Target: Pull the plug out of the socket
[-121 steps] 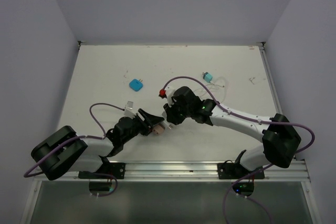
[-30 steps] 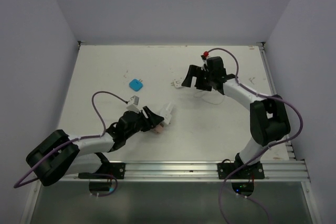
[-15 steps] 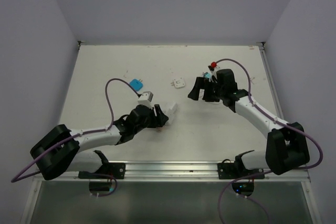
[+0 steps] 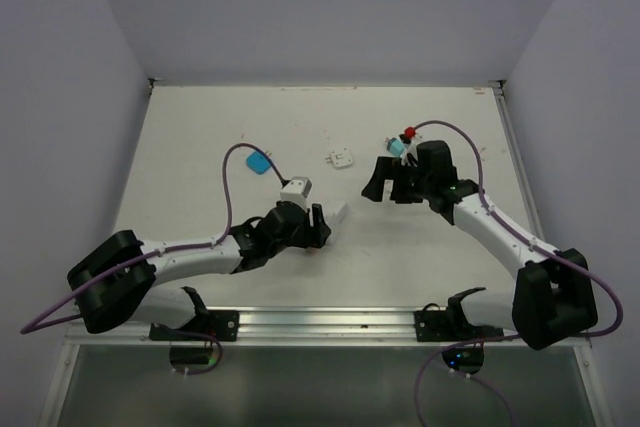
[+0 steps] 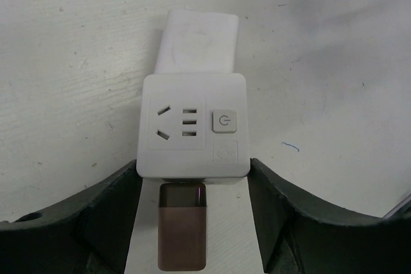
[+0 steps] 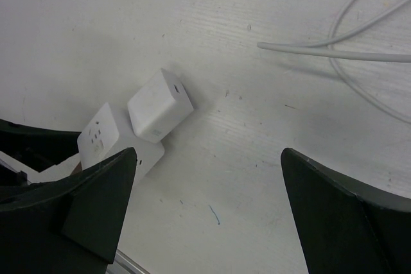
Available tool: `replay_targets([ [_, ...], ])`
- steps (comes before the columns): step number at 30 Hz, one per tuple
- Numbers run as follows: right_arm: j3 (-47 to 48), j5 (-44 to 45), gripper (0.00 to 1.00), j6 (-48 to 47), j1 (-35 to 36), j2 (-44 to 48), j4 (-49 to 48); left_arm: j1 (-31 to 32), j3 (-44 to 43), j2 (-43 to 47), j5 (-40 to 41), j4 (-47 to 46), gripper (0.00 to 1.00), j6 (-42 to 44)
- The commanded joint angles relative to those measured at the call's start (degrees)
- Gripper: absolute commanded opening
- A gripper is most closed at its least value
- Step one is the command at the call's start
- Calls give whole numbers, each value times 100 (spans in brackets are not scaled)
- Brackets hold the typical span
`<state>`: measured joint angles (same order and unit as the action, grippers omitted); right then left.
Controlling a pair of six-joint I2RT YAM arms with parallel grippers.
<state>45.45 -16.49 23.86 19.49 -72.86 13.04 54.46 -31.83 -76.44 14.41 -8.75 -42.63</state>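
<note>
While the socket (image 5: 192, 126) sits low over the bench (image 4: 200, 127), in its near half and about midway between the left and right edges, you have its near end clamped in the left fingers (image 5: 112, 206), one on each side. That hold looks chosen to leave the far face free. The plug (image 5: 199, 40), a white block, is seated there and juts toward the far edge with nothing around it; it is not yet off. I judge the grip also anchors the socket so it cannot slide when the plug is drawn away.

Your right fingers (image 6: 96, 203) are spread wide and hold nothing. They hang above the bench beyond the plug, toward the far right, and face back at it, so its free end lies in their line of approach. You would need to close them on the plug's sides before pulling straight out.

Further out, a second small white block (image 4: 340, 158) lies alone toward the far edge, with a blue piece (image 4: 260, 162) to its left. A white cable (image 6: 334, 49) loops beneath the right arm and could snag.
</note>
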Motion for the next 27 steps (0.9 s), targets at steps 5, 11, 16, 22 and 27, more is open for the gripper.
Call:
replay_targets([
  [5, -89, -188, 99, -188, 3, 263, 32, 21, -191, -81, -61, 296, 87, 299],
  [11, -124, -197, 99, -241, 3, 272, 50, 4, -332, -99, -88, 304, 98, 291],
  [16, -151, -240, 99, -311, 3, 316, 85, -40, -507, -125, 34, 531, 100, 536],
  [22, -142, -258, 99, -364, 3, 404, 155, -32, -1140, -151, 500, 1252, 100, 1283],
  [27, -151, -232, 99, -382, 11, 448, 155, 47, -1624, -396, 703, 1622, 100, 1731],
])
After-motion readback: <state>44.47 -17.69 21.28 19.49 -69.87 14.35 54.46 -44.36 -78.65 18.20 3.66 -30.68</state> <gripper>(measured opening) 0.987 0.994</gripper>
